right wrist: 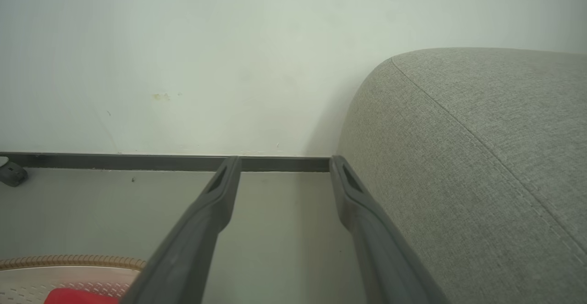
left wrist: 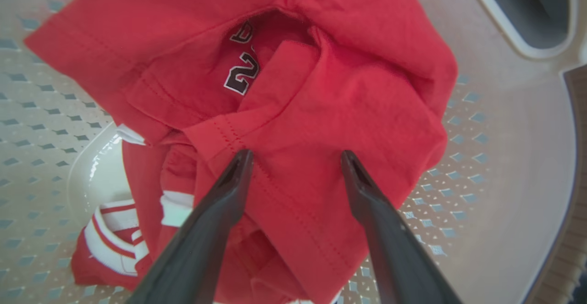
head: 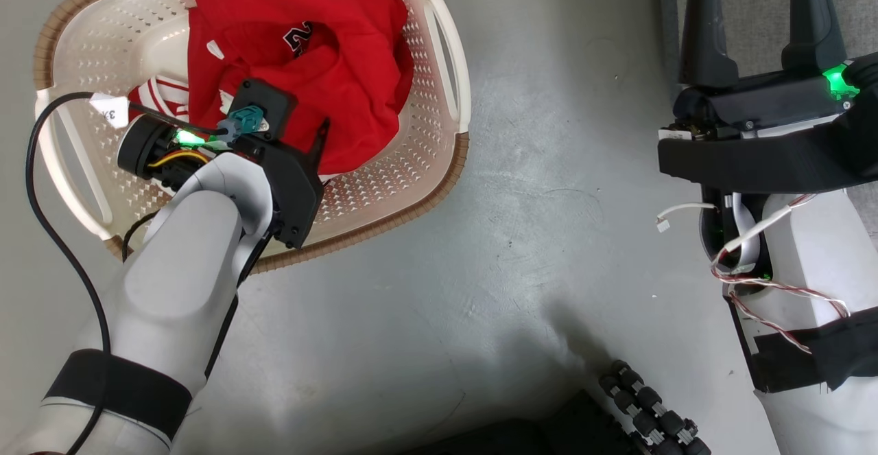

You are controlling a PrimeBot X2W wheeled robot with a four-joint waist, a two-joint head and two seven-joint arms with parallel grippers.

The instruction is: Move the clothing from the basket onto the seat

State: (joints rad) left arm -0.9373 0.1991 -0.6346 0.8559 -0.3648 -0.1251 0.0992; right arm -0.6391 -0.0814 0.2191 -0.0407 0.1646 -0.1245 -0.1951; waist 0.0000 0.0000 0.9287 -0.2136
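One basket [head: 401, 180] stands on the grey floor [head: 535, 201], cream-white with perforated sides, a brown woven-look rim and two white handles, one at each short end. Both pieces of the clothing [head: 343, 77] lie inside it, none on the seat. The jersey [left wrist: 321, 111] is on top, crumpled into a mound, with part of a black, white-edged numeral [left wrist: 240, 77] showing in a fold. The second garment [left wrist: 110, 240], red with white striped trim, lies lower down on the basket's bottom, partly under the jersey; where one piece ends and the other begins is hard to tell among the folds.

The left gripper [left wrist: 296, 157] reaches down into the basket, its two dark fingers spread wide over the jersey. No cloth is pinched between them. The tips look to be right at the fabric, though I cannot tell whether they touch it.

The right gripper [right wrist: 282, 162] hangs well apart from the basket, out to the robot's right, with its two fingers also spread and nothing between them. In the right wrist view it points low across the floor toward a pale wall [right wrist: 229, 56] with one dark skirting strip [right wrist: 114, 160]. The seat [right wrist: 481, 157], light grey fabric with a rounded edge and one stitched seam, rises just beside that gripper's right finger. A bit of the basket's rim and red cloth shows at that view's lower left corner.
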